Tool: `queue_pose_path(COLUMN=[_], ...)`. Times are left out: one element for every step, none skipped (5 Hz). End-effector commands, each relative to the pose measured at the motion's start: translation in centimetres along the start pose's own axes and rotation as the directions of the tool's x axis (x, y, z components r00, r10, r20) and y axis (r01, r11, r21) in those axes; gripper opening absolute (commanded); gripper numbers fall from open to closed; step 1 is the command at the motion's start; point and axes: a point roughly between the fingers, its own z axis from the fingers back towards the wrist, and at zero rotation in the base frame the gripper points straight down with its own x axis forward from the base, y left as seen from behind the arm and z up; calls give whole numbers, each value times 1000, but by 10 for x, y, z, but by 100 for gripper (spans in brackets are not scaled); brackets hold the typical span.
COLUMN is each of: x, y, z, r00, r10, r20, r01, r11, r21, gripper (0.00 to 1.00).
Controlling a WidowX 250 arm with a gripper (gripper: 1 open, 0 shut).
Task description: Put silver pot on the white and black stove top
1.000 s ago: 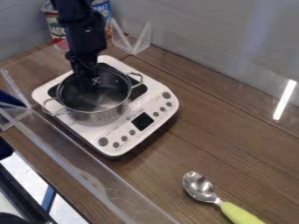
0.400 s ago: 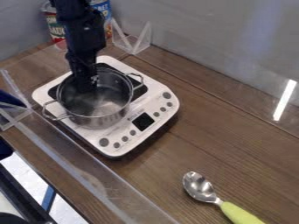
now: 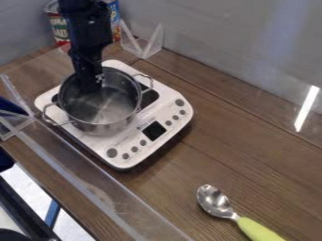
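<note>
The silver pot point(image 3: 105, 109) is over the black surface of the white stove top point(image 3: 161, 120) at the left of the wooden table. It looks slightly raised and tipped, and its left handle reaches past the stove's left edge. My gripper point(image 3: 83, 83) points straight down from the black arm and is shut on the pot's back-left rim, with one finger inside the pot. The stove's button panel faces the front right and is uncovered.
A metal spoon with a yellow-green handle point(image 3: 234, 215) lies at the front right of the table. A can point(image 3: 56, 30) and a clear plastic stand point(image 3: 141, 40) are behind the stove. A clear barrier point(image 3: 75, 179) runs along the front-left edge.
The pot has shifted a little up and to the left in the picture together with the gripper, which stays clamped on its rim. The stove and the spoon have not moved.
</note>
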Motion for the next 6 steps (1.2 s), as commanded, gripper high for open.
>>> queue_pose_path(x=[3,3,4,5,5,6], y=[10,11,11,11,10,10], z=[29,30,34,39,44,48], r00=[999,999,999,999,999,999], r10=[10,8,5,1,-2,-5], r20=[52,52,50,50,49,48], r01=[-14,-12,-8,-5,-2,1], r11=[997,997,997,997,997,997], r21=[77,78,79,79,80,80], gripper=[0,0,0,0,0,0])
